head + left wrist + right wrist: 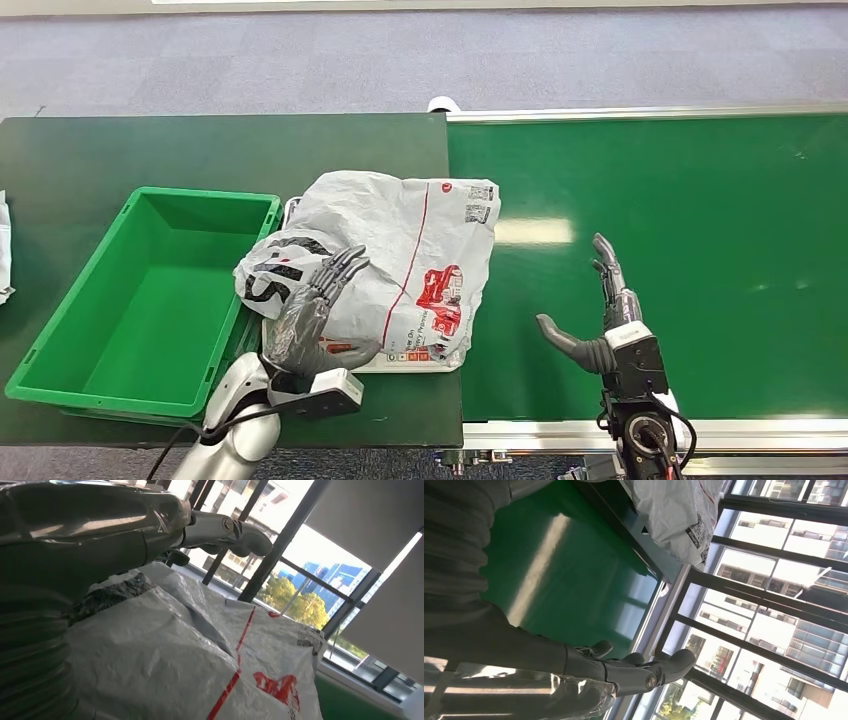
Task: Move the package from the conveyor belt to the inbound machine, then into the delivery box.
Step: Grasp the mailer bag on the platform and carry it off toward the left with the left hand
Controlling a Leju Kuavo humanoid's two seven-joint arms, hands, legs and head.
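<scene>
The left hand (315, 318) moves, tilted upward, fingers spread, over the package (400, 265), just beside the delivery box (60, 385); the right hand (600, 320) hovers spread, well apart.

print on the package (400, 260) (red, black) stays unreadable.

Light overall: we see a bright, even head view lit from above.
Glare: a pale strip of reflected light lies on the conveyor belt (700, 260), just right of the package (400, 270).
Shadows: soft and short under the package and inside the green box (150, 300).
Wrist views: we face windows (774, 605); daylight there is blown out, and the left hand (100, 535) and right hand (574, 670) look dark against it, with bright sheen.
Focus: nearest hand covers are blurred.
</scene>
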